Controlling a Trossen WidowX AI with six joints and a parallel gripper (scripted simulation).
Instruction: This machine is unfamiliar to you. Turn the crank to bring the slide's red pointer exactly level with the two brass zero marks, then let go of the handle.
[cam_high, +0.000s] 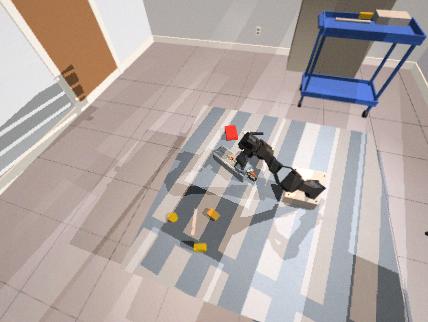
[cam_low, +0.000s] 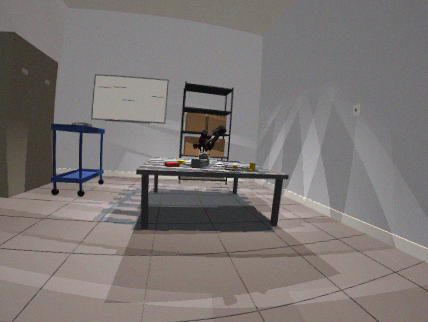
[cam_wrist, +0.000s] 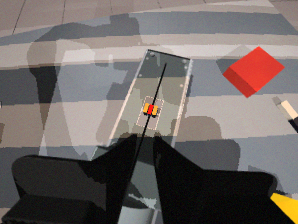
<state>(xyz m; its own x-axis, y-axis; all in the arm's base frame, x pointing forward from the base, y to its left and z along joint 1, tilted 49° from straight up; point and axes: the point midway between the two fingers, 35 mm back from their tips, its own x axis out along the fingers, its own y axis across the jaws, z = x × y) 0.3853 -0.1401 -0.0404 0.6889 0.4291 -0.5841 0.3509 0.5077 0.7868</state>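
from the top, the arm (cam_high: 272, 162) is reaching to 10 o'clock over the grey slide machine (cam_high: 229, 164), a red block (cam_high: 231, 132) lying just beyond. in the exterior view, the machine is sitting on the table (cam_low: 210, 173). at the wrist, the gripper (cam_wrist: 143, 150) is standing slightly parted, gripping nothing; the red pointer (cam_wrist: 151, 109) is sitting between two brass marks at 12 o'clock.

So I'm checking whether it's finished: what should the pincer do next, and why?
Probably open wider and lift away. The red pointer sits between the two brass marks, seemingly level, and the pincer, now slightly parted, hangs over the crank end of the slide.
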